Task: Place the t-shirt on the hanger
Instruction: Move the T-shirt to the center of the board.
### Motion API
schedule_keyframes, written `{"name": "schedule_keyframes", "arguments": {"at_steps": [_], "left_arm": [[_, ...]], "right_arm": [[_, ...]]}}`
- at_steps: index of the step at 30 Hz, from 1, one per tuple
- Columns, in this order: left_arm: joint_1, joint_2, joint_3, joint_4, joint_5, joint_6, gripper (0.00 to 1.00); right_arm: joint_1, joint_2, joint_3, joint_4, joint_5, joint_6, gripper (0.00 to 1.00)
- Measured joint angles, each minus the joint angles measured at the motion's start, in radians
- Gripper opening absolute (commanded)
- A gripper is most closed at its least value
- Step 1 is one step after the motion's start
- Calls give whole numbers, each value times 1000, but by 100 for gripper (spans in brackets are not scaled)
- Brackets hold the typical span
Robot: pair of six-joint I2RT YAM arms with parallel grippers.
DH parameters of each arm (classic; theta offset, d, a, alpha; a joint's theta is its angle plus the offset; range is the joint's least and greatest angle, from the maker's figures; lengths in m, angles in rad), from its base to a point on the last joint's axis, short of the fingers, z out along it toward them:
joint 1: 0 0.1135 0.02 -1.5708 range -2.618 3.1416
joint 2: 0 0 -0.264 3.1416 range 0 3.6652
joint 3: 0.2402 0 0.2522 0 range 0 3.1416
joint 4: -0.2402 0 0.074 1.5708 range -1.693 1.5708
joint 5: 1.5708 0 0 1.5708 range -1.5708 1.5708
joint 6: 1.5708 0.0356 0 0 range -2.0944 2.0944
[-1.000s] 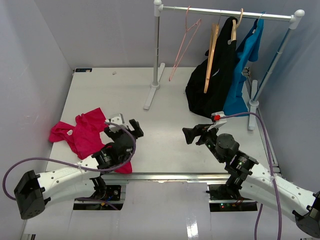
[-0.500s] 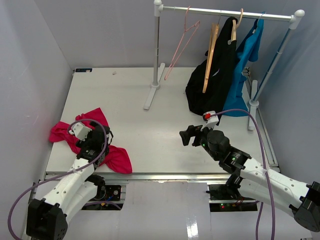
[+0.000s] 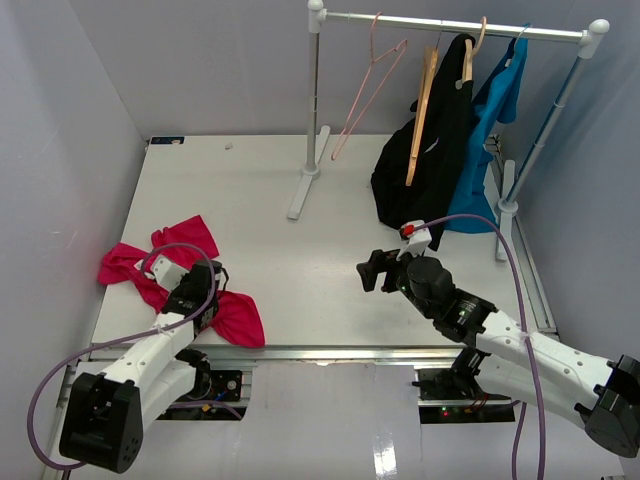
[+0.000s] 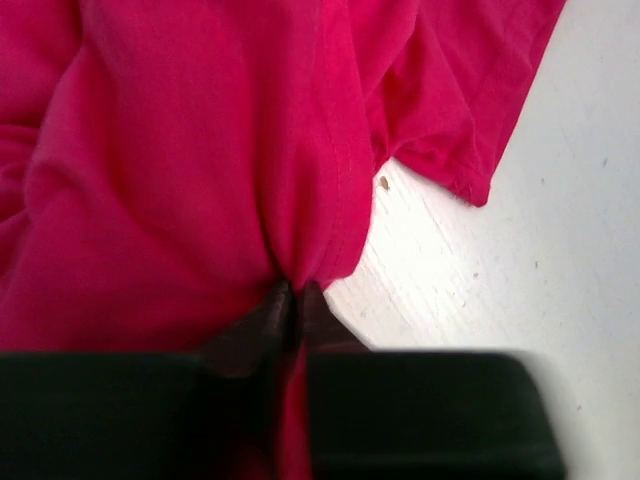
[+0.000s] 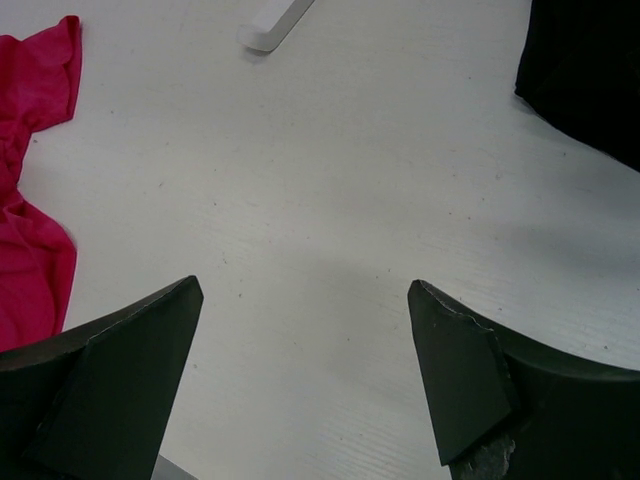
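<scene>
The magenta-red t-shirt (image 3: 182, 243) lies crumpled at the table's near left. My left gripper (image 3: 207, 297) is down on its near part. In the left wrist view the left gripper (image 4: 295, 291) is shut, pinching a raised fold of the t-shirt (image 4: 180, 180). The light tan wooden hanger (image 3: 421, 115) hangs by its silver hook from the rail at the back right, in front of the black garment. My right gripper (image 3: 368, 272) hovers over the table's middle, open with nothing between its fingers, as the right wrist view also shows (image 5: 305, 287). A t-shirt edge (image 5: 30, 260) shows at the left of that view.
A white clothes rack (image 3: 450, 24) stands at the back with a foot (image 3: 303, 190) reaching onto the table. On it hang a thin pink hanger (image 3: 362, 88), a black garment (image 3: 425, 185) on its own wooden hanger, and a bright blue shirt (image 3: 487, 125). Grey walls close in on the left and right.
My left arm swung from the table's middle leftward onto the t-shirt and its jaws closed on a fold. My right gripper moved slightly left and stayed open.
</scene>
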Motion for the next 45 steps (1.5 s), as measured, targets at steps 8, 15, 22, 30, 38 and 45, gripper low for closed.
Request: {"name": "schedule_keyframes", "arguments": {"at_steps": [8,15,22,30,38,45], "left_arm": [[4,-154,-74,282,396,121,0],[-4,-49,83,527,793,190,0],[-52,96,127,690,963,193,0],[-319,362,412,791,1013,262,0],[-392,525,529,804,1054,319,69],[-323,459,566,587,972,428,76]], "right_arm": [[0,0,5,-1,-19,-5,90],[0,-33,4,13,-35,-16,90],[0,-36,4,25,-55,-35,90],[0,-37,4,29,-62,-44,90],[0,-80,-1,31,-58,-56,90],[0,-94,-3,33,-77,-73,94]]}}
